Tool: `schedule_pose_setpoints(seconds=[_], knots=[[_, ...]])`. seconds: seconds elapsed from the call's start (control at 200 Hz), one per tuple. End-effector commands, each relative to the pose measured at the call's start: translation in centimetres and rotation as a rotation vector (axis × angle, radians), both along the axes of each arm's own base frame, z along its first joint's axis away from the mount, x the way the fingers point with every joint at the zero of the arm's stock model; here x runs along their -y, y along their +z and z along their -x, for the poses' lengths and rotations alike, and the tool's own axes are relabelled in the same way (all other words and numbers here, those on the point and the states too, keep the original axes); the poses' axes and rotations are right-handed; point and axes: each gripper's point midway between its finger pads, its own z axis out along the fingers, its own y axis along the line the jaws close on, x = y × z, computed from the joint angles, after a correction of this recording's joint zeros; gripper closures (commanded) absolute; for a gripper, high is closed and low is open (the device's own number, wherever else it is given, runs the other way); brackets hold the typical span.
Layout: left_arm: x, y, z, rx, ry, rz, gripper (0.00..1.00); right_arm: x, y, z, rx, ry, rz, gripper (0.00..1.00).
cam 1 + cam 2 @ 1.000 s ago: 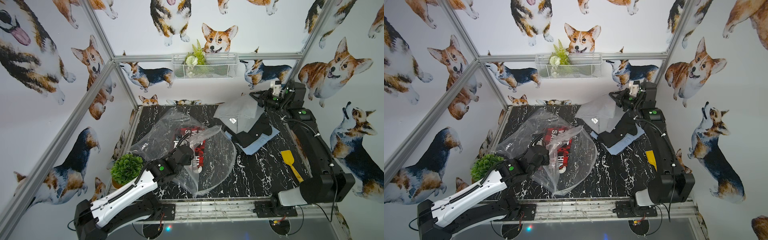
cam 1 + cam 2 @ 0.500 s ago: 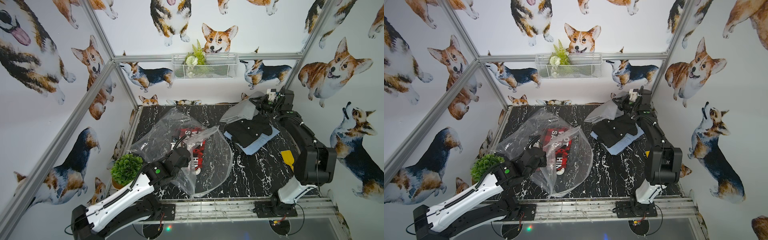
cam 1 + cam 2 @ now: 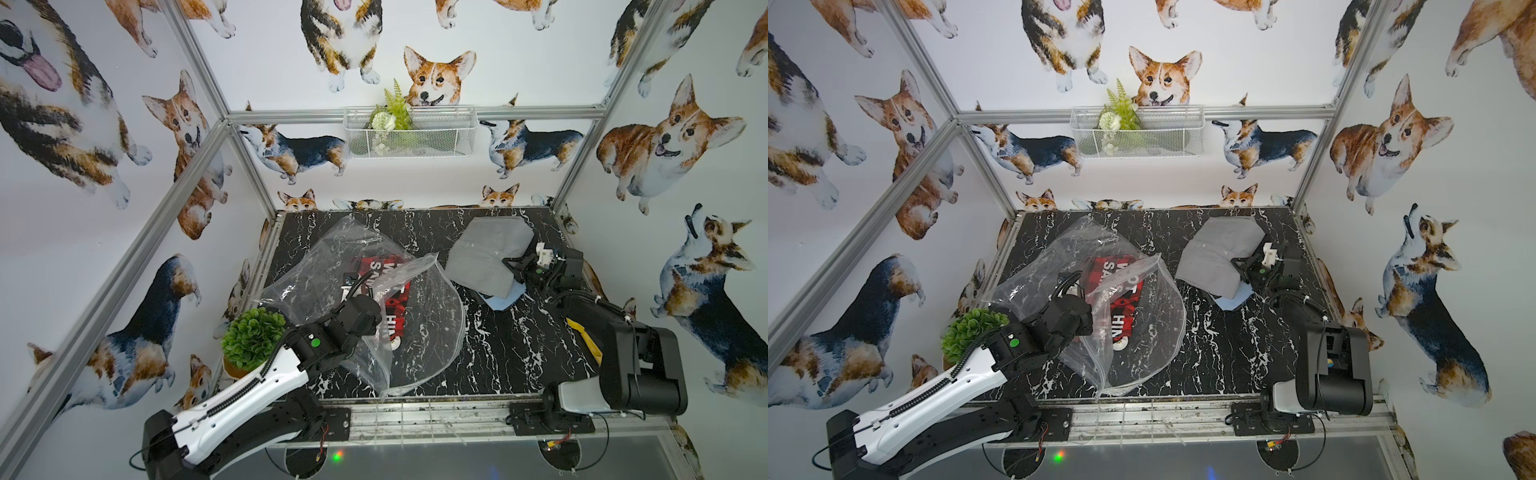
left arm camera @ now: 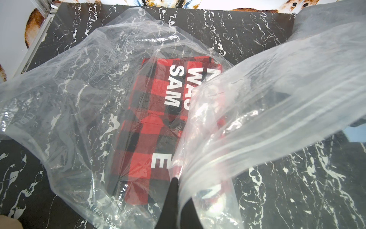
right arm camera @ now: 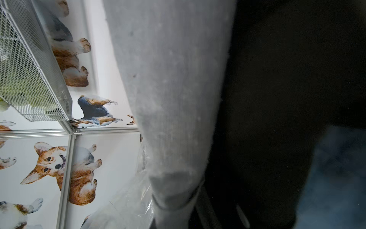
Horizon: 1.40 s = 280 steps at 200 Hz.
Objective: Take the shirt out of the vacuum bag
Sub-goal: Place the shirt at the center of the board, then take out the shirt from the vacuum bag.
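While my left claw (image 4: 175, 185) is clamped on the vacuum bag (image 3: 332, 266) toward the bench's (image 3: 519, 353) left edge, red plaid shirt (image 4: 150, 111) inside, my right claw (image 3: 513, 266) clamps a grey shirt (image 3: 482, 257); I fear the slick film slips free.

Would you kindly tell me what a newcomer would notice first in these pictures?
The clear vacuum bag billows left of centre with a red plaid shirt inside, its zip edge pinched by the left tool. At the far right, the right tool grips a gray shirt above other clothes. Corgi wallpaper covers every wall.
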Motion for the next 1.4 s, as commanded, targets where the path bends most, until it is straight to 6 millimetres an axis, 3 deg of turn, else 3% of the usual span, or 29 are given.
schedule_pose_setpoints(seconds=[0.0, 0.11, 0.21, 0.405, 0.455, 0.601, 0.701, 0.791, 0.851, 0.946, 1.086, 1.111, 1.281, 1.396], knots=[[0.2, 0.2, 0.0, -0.005, 0.002, 0.013, 1.0, 2.0, 0.4, 0.7, 0.053, -0.07, 0.078, 1.0], [0.4, 0.2, 0.0, -0.01, 0.0, 0.021, 1.0, 2.5, 0.0, 1.4, 0.023, -0.08, 0.125, 1.0], [0.6, 0.3, -0.1, -0.013, -0.004, 0.025, 1.0, 2.9, 0.6, 1.5, 0.029, -0.087, 0.093, 0.71], [0.7, 0.1, 0.0, -0.023, -0.009, 0.025, 1.0, 3.7, 3.6, 2.3, 0.058, -0.138, 0.067, 0.49], [0.8, 0.0, 0.0, -0.026, -0.011, 0.025, 1.0, 4.0, 5.2, 2.9, 0.09, -0.161, 0.09, 0.43], [1.0, 0.3, -0.1, -0.024, -0.015, 0.028, 1.0, 4.9, 7.6, 4.2, 0.103, -0.218, 0.114, 0.42], [1.0, 0.4, -0.2, -0.021, -0.016, 0.027, 1.0, 5.5, 10.9, 5.9, 0.165, -0.277, 0.144, 0.41], [1.1, 0.7, -0.3, -0.013, -0.018, 0.023, 1.0, 4.7, 14.4, 7.3, 0.241, -0.266, 0.122, 0.41], [1.2, 0.9, -0.5, -0.006, -0.022, 0.023, 1.0, 3.5, 16.3, 8.0, 0.275, -0.222, 0.095, 0.41], [1.6, 1.5, -0.8, 0.007, -0.028, 0.03, 1.0, -0.4, 19.3, 9.3, 0.334, -0.097, 0.076, 0.41], [1.9, 1.4, -1.0, 0.002, -0.032, 0.021, 1.0, -6.7, 21.0, 11.4, 0.359, 0.075, 0.104, 0.42], [2.3, 2.9, -1.3, 0.027, -0.031, 0.05, 1.0, -8.0, 21.1, 11.9, 0.369, 0.111, 0.115, 0.42], [2.1, 3.5, -1.4, 0.046, -0.018, 0.072, 1.0, -17.0, 18.7, 14.1, 0.348, 0.334, 0.249, 0.42], [1.7, 3.7, -1.2, 0.053, -0.005, 0.08, 1.0, -20.6, 15.4, 14.5, 0.289, 0.406, 0.28, 0.43]])
